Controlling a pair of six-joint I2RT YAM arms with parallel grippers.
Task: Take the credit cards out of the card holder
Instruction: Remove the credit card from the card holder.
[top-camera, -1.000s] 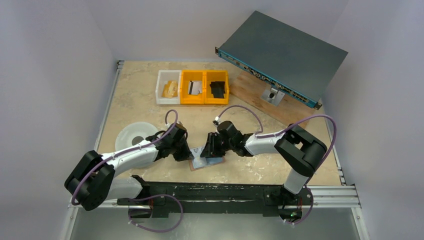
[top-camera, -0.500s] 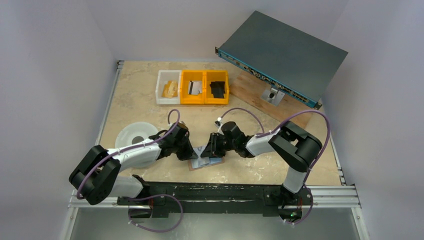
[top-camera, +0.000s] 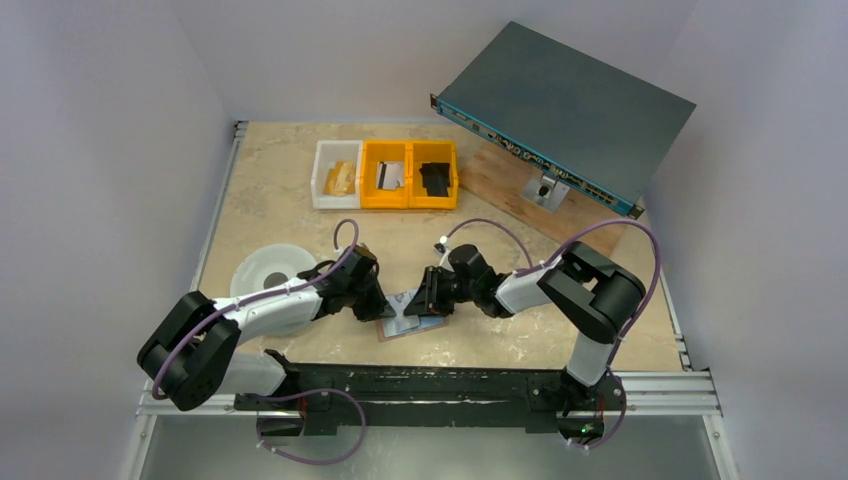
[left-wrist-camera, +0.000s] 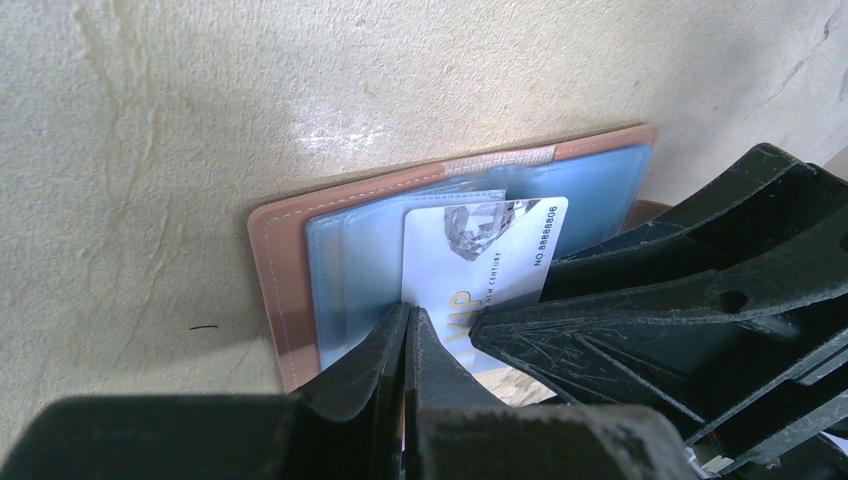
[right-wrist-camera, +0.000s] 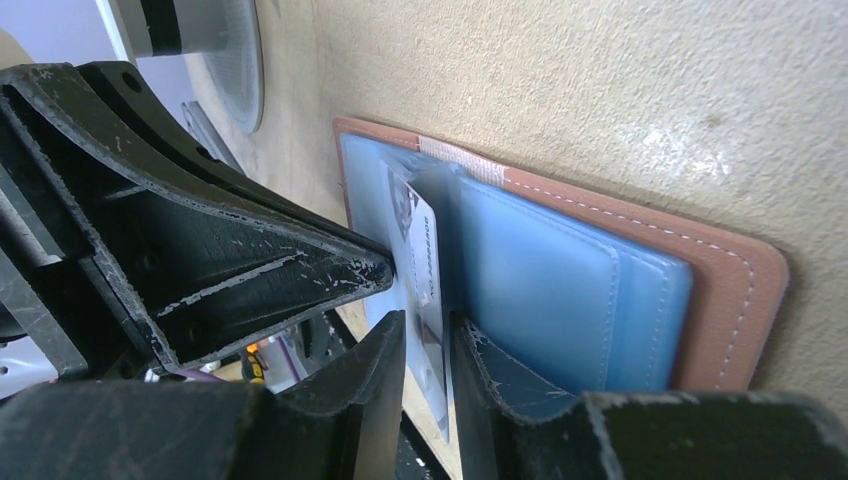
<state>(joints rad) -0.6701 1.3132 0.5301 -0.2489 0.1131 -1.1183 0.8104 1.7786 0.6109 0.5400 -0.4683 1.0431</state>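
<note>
From above, the card holder (top-camera: 408, 326) lies open on the desk (top-camera: 290, 190) near the front edge. Its long axis runs roughly left to right. The left pincer (top-camera: 381, 309) and right pincer (top-camera: 422, 304) meet over it.

In the left wrist view, the card holder (left-wrist-camera: 285, 290) lies flat, blue inner faces up. A pale credit card (left-wrist-camera: 480, 250) juts from the middle, its long axis slanting toward the right arm. The left pincer (left-wrist-camera: 410, 335) is pressed together, tips at the card's near corner.

In the right wrist view, the right pincer (right-wrist-camera: 425, 345) is parted only narrowly around the credit card (right-wrist-camera: 420, 260), not yet gripping it. The card stands tilted up on edge above the card holder (right-wrist-camera: 600, 290).
</note>
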